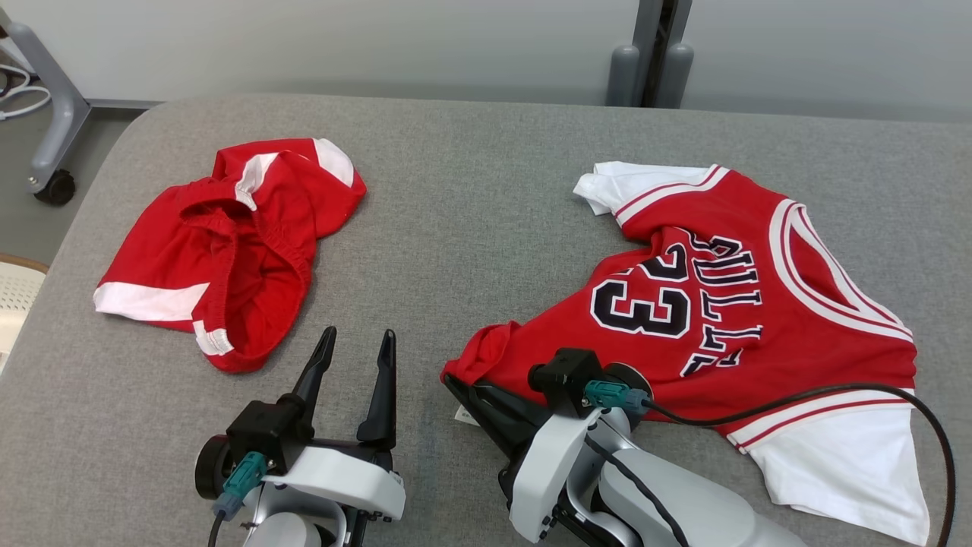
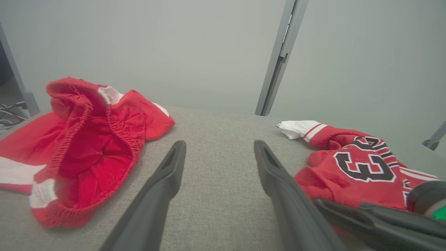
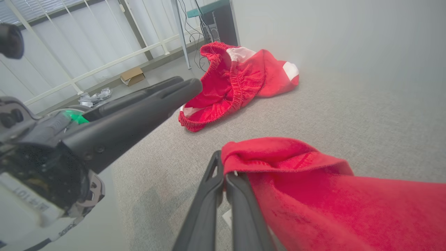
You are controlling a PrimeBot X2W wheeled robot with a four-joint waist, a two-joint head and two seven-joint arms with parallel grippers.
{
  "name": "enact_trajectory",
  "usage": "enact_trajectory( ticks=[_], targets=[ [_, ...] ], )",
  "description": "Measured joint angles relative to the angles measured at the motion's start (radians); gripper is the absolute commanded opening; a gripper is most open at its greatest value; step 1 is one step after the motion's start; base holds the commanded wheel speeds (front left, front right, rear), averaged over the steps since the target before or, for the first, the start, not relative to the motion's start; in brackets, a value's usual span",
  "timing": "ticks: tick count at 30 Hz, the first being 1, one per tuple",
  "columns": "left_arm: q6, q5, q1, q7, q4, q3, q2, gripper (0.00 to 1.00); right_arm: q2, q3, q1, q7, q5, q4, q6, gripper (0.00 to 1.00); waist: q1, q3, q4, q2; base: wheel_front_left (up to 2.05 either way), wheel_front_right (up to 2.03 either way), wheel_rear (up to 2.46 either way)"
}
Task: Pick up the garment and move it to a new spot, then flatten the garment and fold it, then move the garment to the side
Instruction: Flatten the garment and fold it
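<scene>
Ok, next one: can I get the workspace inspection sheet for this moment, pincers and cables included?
Surface: grey fabric-covered table, flat, no stains seen.
Job's things: red and white basketball jersey rumpled on the robot's right, hem corner lifted; red shorts bunched on the left, waistband gaping.
Clutter: cardboard box on the floor beyond the table.
Pincers: left pincer open, over bare table between the garments; right pincer shut on the jersey's hem corner.
Cables: black cable arcs from the right wrist over the jersey; white cables on the floor, far left.
Surroundings: wheeled stand leg, grey posts, pale wall.
</scene>
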Motion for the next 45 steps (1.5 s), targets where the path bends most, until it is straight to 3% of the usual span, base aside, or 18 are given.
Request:
enact_trajectory(
  ticks=[5,6,7,8,19,26,29,34,40,45],
  targets=[
    [0.0,-0.003,-0.012,0.0,-0.002,-0.004,0.0,1.0,0.0,0.044,-0.016,0.0,0.015,0.047,0.0,0.0,0.0,0.014,0.004,0.0,0.0,0.0,0.0],
    [0.0,-0.004,-0.014,0.0,-0.002,-0.005,0.0,1.0,0.0,0.055,-0.019,0.0,0.021,0.055,0.0,0.11,0.0,0.017,0.005,0.0,0.0,0.0,0.0],
    [0.0,-0.005,-0.015,0.0,-0.002,-0.007,0.0,1.0,-0.001,0.067,-0.022,0.0,0.026,0.059,0.0,0.49,0.0,0.019,0.006,0.0,0.0,0.0,0.0],
    [0.0,-0.005,-0.016,0.0,-0.001,-0.008,0.0,1.0,-0.001,0.078,-0.026,0.0,0.033,0.059,0.0,1.0,-0.0001,0.021,0.006,0.0,0.0,0.0,0.0],
    [0.0,-0.007,-0.019,0.0,0.016,-0.011,0.0,1.0,0.0,0.145,-0.05,-0.013,0.103,0.074,0.0,1.0,0.0,0.006,0.003,0.0,0.0,0.0,0.0],
    [0.0,-0.007,0.003,0.0,0.026,0.0,0.0,1.0,0.0,0.055,-0.051,-0.031,0.123,0.116,0.0,1.0,0.0,-0.035,-0.016,0.0,0.0,0.0,0.0],
    [0.0,-0.006,0.016,0.0,0.029,0.008,0.0,1.0,0.001,-0.04,-0.042,-0.034,0.093,0.14,0.0,1.0,-0.0001,-0.056,-0.033,0.0,0.0,0.0,0.0],
    [0.003,0.0,0.04,0.0,0.028,0.022,0.0,1.0,-0.003,-0.285,0.038,-0.035,-0.034,0.127,0.0,1.0,0.0,-0.094,-0.067,0.0,0.0,0.0,0.0],
    [0.004,0.001,0.07,0.0,0.021,0.037,0.0,1.0,-0.054,-0.588,0.234,-0.035,-0.188,-0.03,0.0,1.0,0.0,-0.136,-0.118,0.0,0.0,0.0,0.0],
    [0.003,-0.013,0.083,0.0,0.031,0.044,0.0,1.0,-0.066,-0.757,0.355,-0.035,-0.255,-0.166,0.0,1.0,0.0,-0.148,-0.148,0.0,0.0,0.0,0.0]
  ],
)
